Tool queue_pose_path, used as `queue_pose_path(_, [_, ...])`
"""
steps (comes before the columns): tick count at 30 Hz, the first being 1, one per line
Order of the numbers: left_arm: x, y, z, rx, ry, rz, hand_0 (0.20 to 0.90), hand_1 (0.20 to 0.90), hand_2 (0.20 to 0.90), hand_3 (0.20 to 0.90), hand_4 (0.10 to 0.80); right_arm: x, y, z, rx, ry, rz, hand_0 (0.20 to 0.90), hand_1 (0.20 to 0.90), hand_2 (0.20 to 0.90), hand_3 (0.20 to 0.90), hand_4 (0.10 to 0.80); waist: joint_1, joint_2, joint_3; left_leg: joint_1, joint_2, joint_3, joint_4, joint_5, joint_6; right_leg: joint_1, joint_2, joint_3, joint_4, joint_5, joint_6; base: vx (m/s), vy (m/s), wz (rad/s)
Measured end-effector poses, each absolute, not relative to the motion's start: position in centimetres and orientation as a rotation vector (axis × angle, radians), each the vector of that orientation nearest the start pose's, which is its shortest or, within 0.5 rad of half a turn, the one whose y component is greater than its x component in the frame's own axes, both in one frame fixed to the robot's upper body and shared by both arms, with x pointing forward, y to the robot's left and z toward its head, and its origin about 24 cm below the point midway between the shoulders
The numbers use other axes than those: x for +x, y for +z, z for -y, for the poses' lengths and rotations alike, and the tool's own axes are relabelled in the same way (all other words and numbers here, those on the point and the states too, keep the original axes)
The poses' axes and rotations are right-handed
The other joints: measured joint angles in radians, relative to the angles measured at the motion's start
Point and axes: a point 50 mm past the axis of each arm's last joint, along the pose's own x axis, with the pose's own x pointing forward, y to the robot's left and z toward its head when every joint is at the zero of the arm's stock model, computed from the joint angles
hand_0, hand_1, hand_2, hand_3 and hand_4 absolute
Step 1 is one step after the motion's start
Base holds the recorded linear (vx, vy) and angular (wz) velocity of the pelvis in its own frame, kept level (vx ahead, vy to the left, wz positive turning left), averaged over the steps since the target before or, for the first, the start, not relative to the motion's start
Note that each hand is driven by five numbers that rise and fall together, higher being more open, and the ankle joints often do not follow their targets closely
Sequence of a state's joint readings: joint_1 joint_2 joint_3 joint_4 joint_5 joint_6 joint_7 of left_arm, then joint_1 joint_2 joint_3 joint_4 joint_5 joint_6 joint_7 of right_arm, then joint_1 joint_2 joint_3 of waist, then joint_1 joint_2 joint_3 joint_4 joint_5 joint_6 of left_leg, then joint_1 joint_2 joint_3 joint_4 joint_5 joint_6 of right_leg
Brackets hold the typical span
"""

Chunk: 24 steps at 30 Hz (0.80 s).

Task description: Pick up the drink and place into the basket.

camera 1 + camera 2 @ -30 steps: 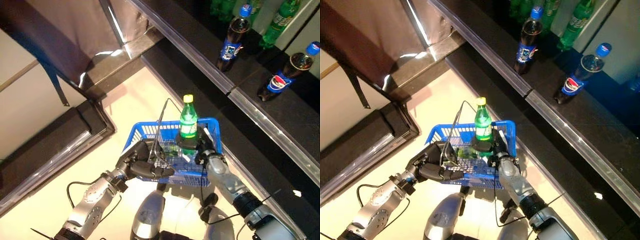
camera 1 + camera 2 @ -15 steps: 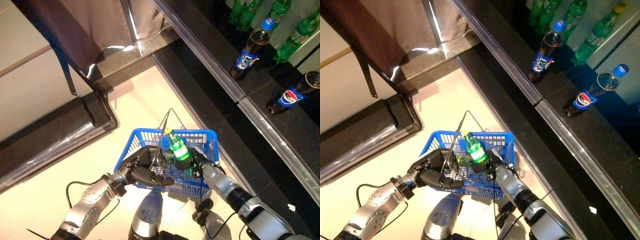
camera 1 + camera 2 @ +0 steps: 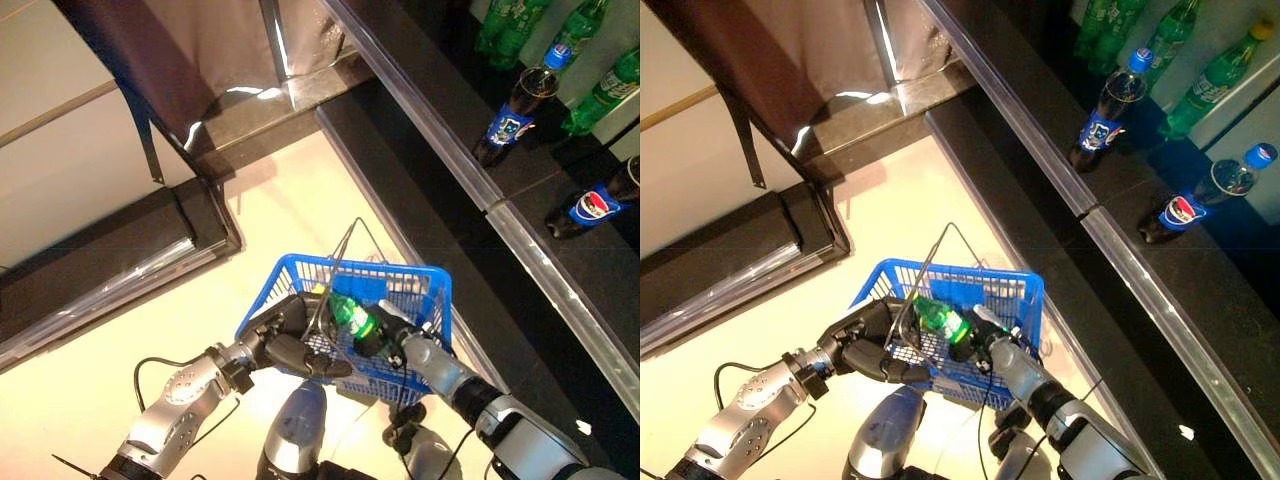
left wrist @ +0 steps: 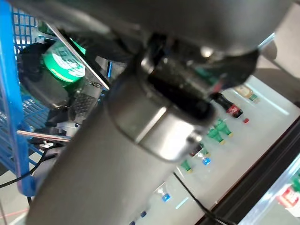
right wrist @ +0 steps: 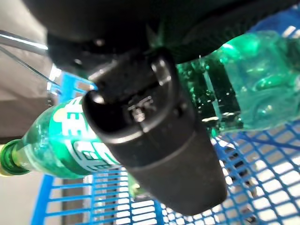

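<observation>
- Since a second ago the green plastic drink bottle with a yellow cap (image 3: pixel 352 318) has gone from upright above the rim to lying tilted low inside the blue plastic mesh basket (image 3: pixel 420 283), cap toward 10 o'clock.
- Right hand (image 3: pixel 396 342) stays curled round the bottle's lower body; its wrist view shows the thumb (image 5: pixel 154 136) pressed across the label.
- Bottle sits within the basket walls; whether it touches the floor mesh cannot be told.
- Left hand (image 3: pixel 284 338) grips the basket's raised wire handle (image 3: pixel 340 250), fingers closed round it.
- Dark cola bottles with blue caps (image 3: pixel 510 115) stand on the black shelf (image 3: pixel 560 270) at 2 o'clock.
</observation>
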State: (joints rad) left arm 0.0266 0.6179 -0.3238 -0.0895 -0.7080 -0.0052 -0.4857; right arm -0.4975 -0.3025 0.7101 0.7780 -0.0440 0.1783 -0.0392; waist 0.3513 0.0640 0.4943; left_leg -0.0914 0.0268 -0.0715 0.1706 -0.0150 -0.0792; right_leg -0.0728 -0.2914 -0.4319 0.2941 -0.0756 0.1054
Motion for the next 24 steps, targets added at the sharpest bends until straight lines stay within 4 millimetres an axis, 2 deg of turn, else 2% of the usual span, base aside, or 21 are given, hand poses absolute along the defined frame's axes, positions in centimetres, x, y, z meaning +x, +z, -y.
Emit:
queue_pose_path(9, [22.4, 5.1, -16.0, -0.154, -0.799, -0.131, 0.3, 0.3, 0.3, 0.2, 0.1, 30.0, -5.1, 13.4, -0.935, 0.501, -0.603, 0.3, 0.3, 0.3, 0.2, 0.1, 0.007, 0.002, -0.001, 0.002, -0.004, -0.006, 0.0, 0.0, 0.0, -0.004, -0.009, -0.003, 0.019, -0.015, 0.0, 0.015, 0.0, 0.02])
queue_pose_path(18, [22.3, 5.2, -15.8, -0.153, -0.81, -0.144, 0.3, 0.3, 0.3, 0.2, 0.1, 29.2, -6.2, 13.5, -1.055, 0.609, -0.701, 0.3, 0.3, 0.3, 0.2, 0.1, 0.013, 0.005, -0.003, 0.003, -0.008, -0.017, 0.0, 0.0, 0.0, -0.003, -0.014, -0.006, 0.024, -0.019, 0.002, 0.007, 0.002, 0.0])
queue_pose_path(19, [22.3, 5.2, -15.8, -0.153, -0.809, -0.146, 0.3, 0.3, 0.3, 0.2, 0.1, 29.2, -6.3, 13.5, -1.055, 0.612, -0.705, 0.455, 0.455, 0.455, 0.381, 0.281, 0.014, 0.006, -0.003, 0.003, -0.008, -0.017, 0.0, 0.0, 0.0, -0.003, -0.015, -0.006, 0.025, -0.02, 0.002, 0.0, 0.0, 0.0])
queue_pose_path(20, [22.3, 5.2, -15.8, -0.153, -0.806, -0.148, 0.3, 0.3, 0.3, 0.2, 0.1, 29.2, -6.3, 13.6, -1.056, 0.616, -0.71, 0.455, 0.455, 0.455, 0.381, 0.281, 0.014, 0.006, -0.004, 0.004, -0.009, -0.017, 0.0, 0.0, 0.0, -0.003, -0.016, -0.006, 0.028, -0.021, 0.003, 0.0, 0.0, 0.0])
queue_pose_path(21, [22.3, 5.2, -15.8, -0.153, -0.803, -0.149, 0.3, 0.3, 0.3, 0.2, 0.1, 29.0, -6.4, 13.6, -1.054, 0.623, -0.72, 0.851, 0.851, 0.851, 0.842, 0.742, 0.015, 0.007, -0.004, 0.005, -0.009, -0.018, 0.0, 0.0, 0.0, -0.003, -0.017, -0.006, 0.032, -0.024, 0.002, 0.0, 0.0, 0.0])
queue_pose_path(22, [22.3, 5.2, -15.8, -0.153, -0.802, -0.15, 0.3, 0.3, 0.3, 0.2, 0.1, 29.1, -6.4, 13.6, -1.056, 0.625, -0.723, 0.9, 0.9, 0.9, 0.9, 0.8, 0.015, 0.007, -0.004, 0.005, -0.01, -0.018, 0.0, 0.0, 0.0, -0.003, -0.017, -0.006, 0.033, -0.025, 0.002, 0.0, 0.0, 0.0])
queue_pose_path(24, [22.3, 5.2, -15.8, -0.153, -0.798, -0.15, 0.3, 0.3, 0.3, 0.2, 0.1, 29.1, -6.4, 13.7, -1.062, 0.63, -0.727, 0.9, 0.9, 0.9, 0.9, 0.8, 0.016, 0.007, -0.004, 0.005, -0.01, -0.019, 0.0, 0.0, 0.0, -0.003, -0.017, -0.006, 0.033, -0.025, 0.002, 0.031, 0.009, 0.0])
